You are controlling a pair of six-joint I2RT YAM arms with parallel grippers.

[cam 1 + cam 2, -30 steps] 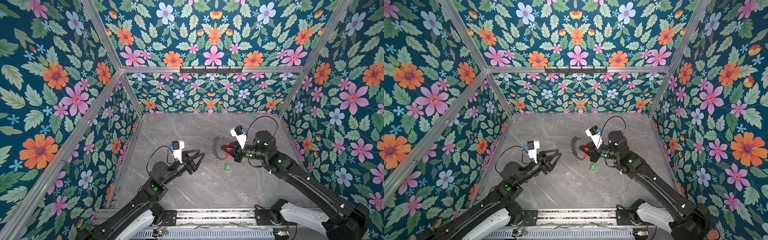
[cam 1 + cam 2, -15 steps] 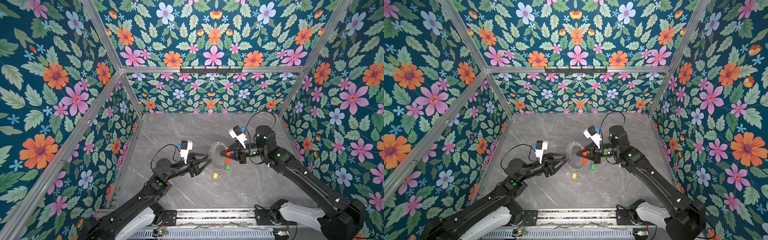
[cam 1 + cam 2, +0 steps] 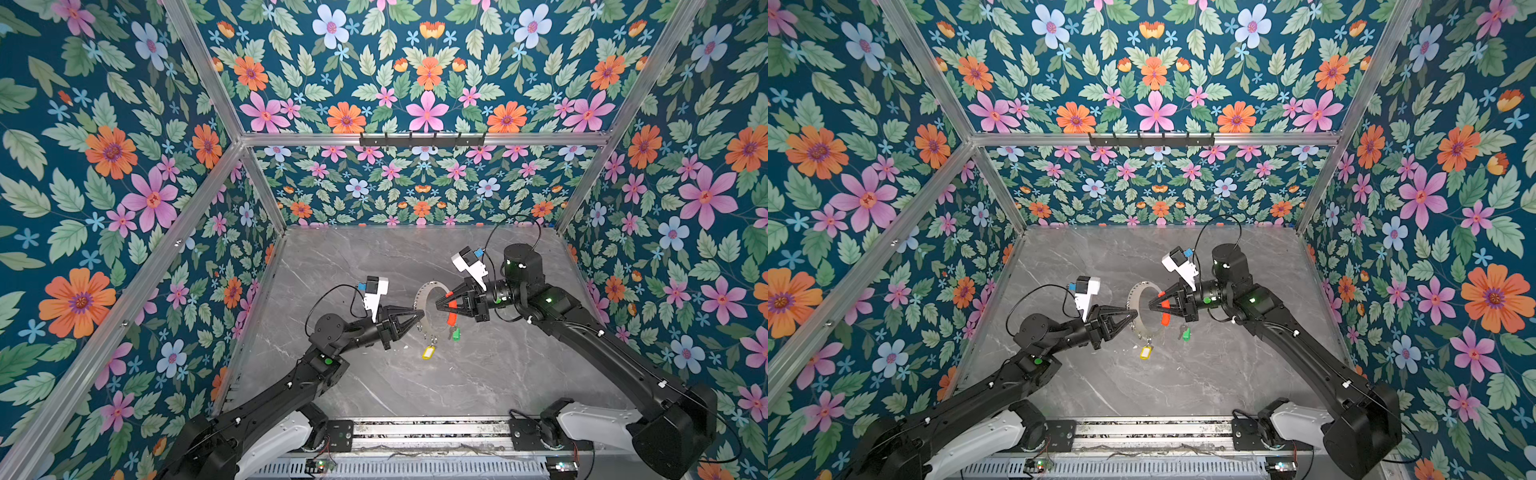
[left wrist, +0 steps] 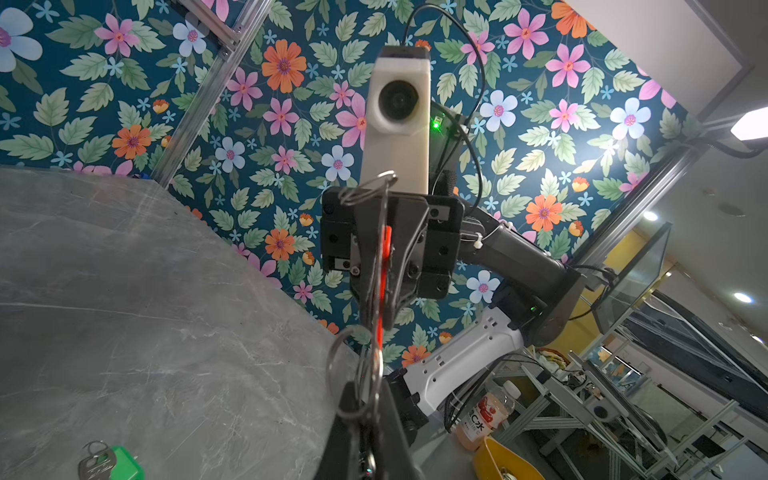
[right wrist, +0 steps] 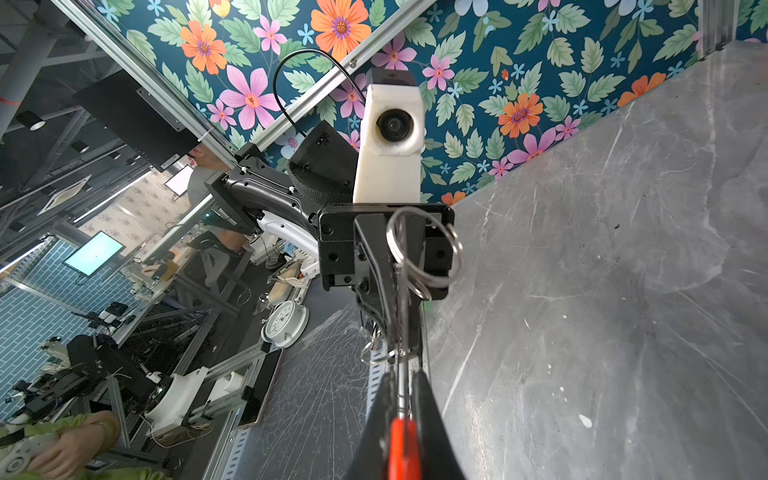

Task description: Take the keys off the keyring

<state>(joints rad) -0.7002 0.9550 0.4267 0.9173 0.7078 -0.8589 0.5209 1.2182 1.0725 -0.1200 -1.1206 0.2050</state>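
Above the grey marbled table (image 3: 478,374), the keyring (image 3: 423,291) is held upright and clear of the surface between the two arms. The left gripper (image 3: 419,316) is clamped on its left rim and the right gripper (image 3: 439,301) on the opposite side, at the red arc (image 3: 451,318). The hoop is seen as a flat, pale grey band fringed with silver split rings (image 5: 424,249). The yellow-tagged key (image 3: 428,352) is hung from its lower rim. The green-tagged key (image 3: 456,333) is laid on the table nearby, off the hoop.
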